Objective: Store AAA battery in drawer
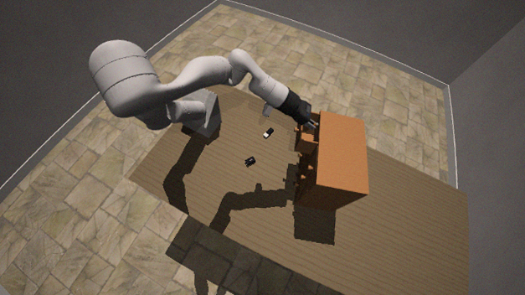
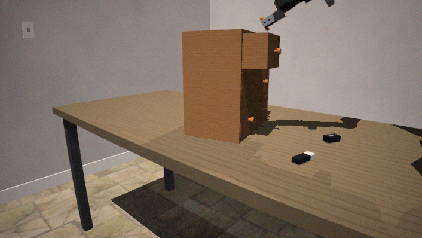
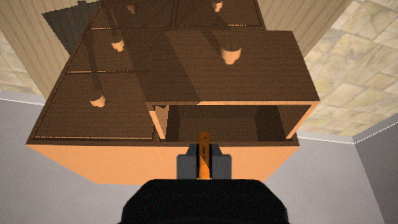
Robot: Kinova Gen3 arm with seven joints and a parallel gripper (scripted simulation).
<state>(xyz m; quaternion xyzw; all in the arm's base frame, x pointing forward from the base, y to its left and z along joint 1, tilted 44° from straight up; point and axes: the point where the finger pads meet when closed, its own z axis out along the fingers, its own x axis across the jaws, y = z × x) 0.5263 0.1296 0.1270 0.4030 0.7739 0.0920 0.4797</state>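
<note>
My gripper point(image 1: 312, 124) point(image 2: 265, 23) point(image 3: 204, 155) is pinching the AAA battery point(image 2: 266, 29) point(image 3: 204, 141) between its fingers, above the pulled-out top-left drawer point(image 1: 305, 145) point(image 2: 254, 51) point(image 3: 250, 67) of the small chest point(image 1: 344, 150) point(image 2: 212, 84) point(image 3: 120, 157). I see both black items, the white-ended block point(image 1: 268, 133) point(image 2: 303, 158) included, on the worktop point(image 1: 401, 229) point(image 2: 239, 170).

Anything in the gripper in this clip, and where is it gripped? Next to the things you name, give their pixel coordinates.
Yes: the AAA battery point(image 2: 266, 29) point(image 3: 204, 156), orange, between the gripper's point(image 2: 265, 24) point(image 3: 204, 155) fingertips, held around its middle, both ends sticking out.

Slim orange AAA battery point(image 1: 315, 123) point(image 2: 266, 28) point(image 3: 204, 156), tilted, gripped between the jaws, seemingly above the open top-left drawer point(image 1: 305, 145) point(image 2: 254, 51) point(image 3: 260, 70).
</note>
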